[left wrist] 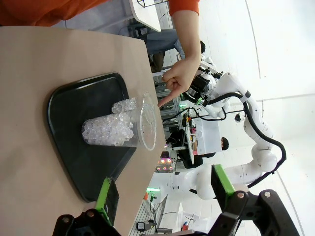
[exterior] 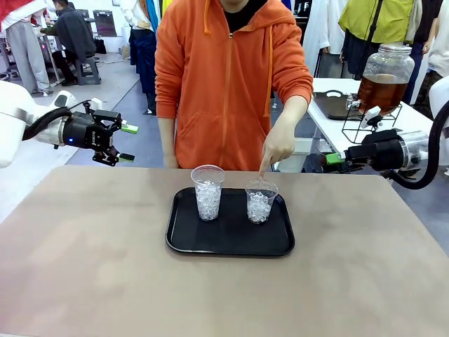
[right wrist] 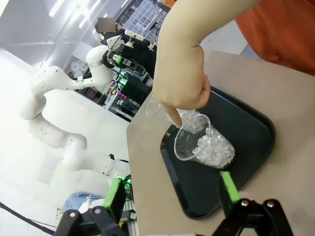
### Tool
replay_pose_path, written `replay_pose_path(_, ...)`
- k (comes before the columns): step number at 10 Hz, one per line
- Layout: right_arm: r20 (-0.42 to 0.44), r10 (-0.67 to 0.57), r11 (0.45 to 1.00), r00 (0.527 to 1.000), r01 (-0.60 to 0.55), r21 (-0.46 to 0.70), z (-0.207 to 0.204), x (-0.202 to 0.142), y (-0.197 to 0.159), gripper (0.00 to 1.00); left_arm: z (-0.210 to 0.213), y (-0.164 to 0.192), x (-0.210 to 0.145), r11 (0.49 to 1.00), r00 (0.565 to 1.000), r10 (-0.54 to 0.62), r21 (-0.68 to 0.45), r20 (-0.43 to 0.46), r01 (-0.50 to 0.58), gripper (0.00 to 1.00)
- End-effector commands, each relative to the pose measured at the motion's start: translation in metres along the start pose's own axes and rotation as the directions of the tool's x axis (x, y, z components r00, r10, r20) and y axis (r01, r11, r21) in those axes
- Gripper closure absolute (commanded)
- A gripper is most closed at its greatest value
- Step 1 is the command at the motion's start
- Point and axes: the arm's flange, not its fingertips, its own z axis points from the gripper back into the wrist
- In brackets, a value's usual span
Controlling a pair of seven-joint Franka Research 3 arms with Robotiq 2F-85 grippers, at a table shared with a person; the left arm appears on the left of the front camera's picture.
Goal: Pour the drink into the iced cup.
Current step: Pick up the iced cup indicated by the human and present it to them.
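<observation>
Two clear plastic cups of white ice stand on a black tray (exterior: 231, 242): a taller cup (exterior: 208, 193) on the left and a shorter cup (exterior: 260, 202) on the right. The person's hand (exterior: 278, 147) points a finger down at the shorter cup's rim (right wrist: 189, 137). The amber drink (exterior: 382, 93) sits in a glass jar dispenser on a side table at the back right. My left gripper (exterior: 128, 143) hovers open beyond the table's far left corner. My right gripper (exterior: 331, 160) hangs open off the far right edge, facing the tray (right wrist: 246, 128).
The person in an orange hoodie (exterior: 224, 77) stands at the far side, behind the tray. The dispenser rests on a wire stand (exterior: 365, 123) on a white side table (exterior: 414, 119). Bare tan tabletop (exterior: 105, 267) surrounds the tray.
</observation>
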Motion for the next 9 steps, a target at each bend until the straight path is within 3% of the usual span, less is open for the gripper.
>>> replay_pose_path(1, 0.011, -0.01, 1.0, 1.0, 0.01, -0.017, 0.0, 0.005, 0.001, 0.0, 0.001, -0.001, 0.0, 1.0, 1.0, -0.003, -0.009, 0.002, 0.003, 0.0)
replay_pose_path(3, 0.001, 0.0, 1.0, 1.0, 0.0, -0.004, 0.001, 0.0, 0.0, 0.0, 0.001, -0.001, 0.0, 1.0, 1.0, -0.003, -0.009, 0.002, 0.003, 0.0)
replay_pose_path(4, 0.016, 0.155, 0.988, 0.988, -0.155, -0.022, -0.005, 0.002, -0.005, 0.0, 0.001, -0.001, 0.0, 1.0, 1.0, -0.003, -0.009, 0.002, 0.003, 0.0)
replay_pose_path(6, 0.026, 0.404, 0.914, 0.914, -0.403, -0.047, -0.012, -0.005, -0.022, 0.0, 0.001, -0.001, 0.0, 1.0, 1.0, -0.003, -0.009, 0.002, 0.003, 0.0)
replay_pose_path(9, -0.006, 0.602, 0.799, 0.799, -0.602, -0.014, -0.027, -0.015, -0.033, 0.0, 0.001, -0.001, 0.0, 1.0, 1.0, -0.003, -0.009, 0.002, 0.003, 0.0)
